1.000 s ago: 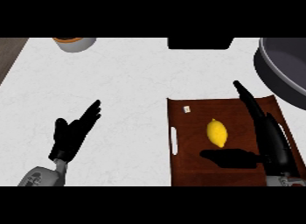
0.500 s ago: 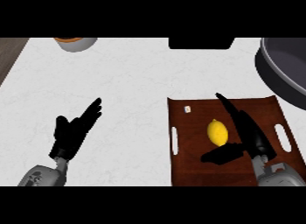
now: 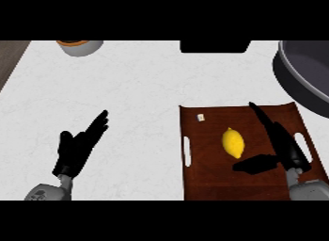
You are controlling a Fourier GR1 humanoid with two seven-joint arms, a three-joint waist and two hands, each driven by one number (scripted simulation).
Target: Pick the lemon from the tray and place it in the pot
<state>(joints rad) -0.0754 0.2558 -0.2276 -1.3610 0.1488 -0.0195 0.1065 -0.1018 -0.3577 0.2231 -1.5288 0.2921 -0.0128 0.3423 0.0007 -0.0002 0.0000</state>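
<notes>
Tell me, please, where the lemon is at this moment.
In the head view, the lemon lies on the brown tray at the right, just left of the right robot hand, with the pot beyond it.

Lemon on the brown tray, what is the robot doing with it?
The robot is about to pick it up. The lemon lies on the tray, not yet held. The right hand is over the tray just right of the lemon, fingers straight and thumb stuck out below it. The left hand hovers open above the counter. The pot, where the lemon should go, waits at the far right.
</notes>
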